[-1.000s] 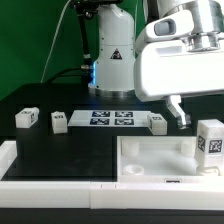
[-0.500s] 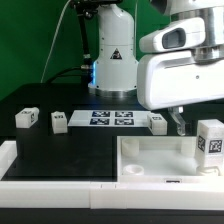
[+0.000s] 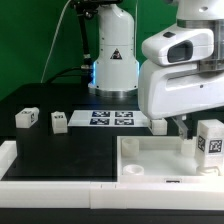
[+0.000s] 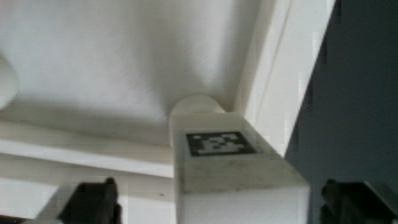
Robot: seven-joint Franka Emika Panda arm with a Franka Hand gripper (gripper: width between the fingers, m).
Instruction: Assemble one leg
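Observation:
A white leg (image 3: 210,140) with a black-and-white tag stands upright at the right end of the large white tray piece (image 3: 150,160). In the wrist view this leg (image 4: 222,150) lies between my two dark fingers (image 4: 93,200), which stand apart on either side without touching it. My gripper (image 4: 214,205) is open; in the exterior view it (image 3: 187,130) hangs just beside the leg. Two more legs (image 3: 25,118) (image 3: 59,122) lie on the black table at the exterior view's left. Another leg (image 3: 158,123) is partly hidden behind my hand.
The marker board (image 3: 110,119) lies flat at the table's middle back. The arm's base (image 3: 113,60) stands behind it. The tray has a round corner socket (image 4: 199,103) and raised rims (image 4: 285,60). A white ledge (image 3: 60,185) runs along the front.
My gripper has turned nearly in place, beside the standing leg. The legs and the tray have not moved.

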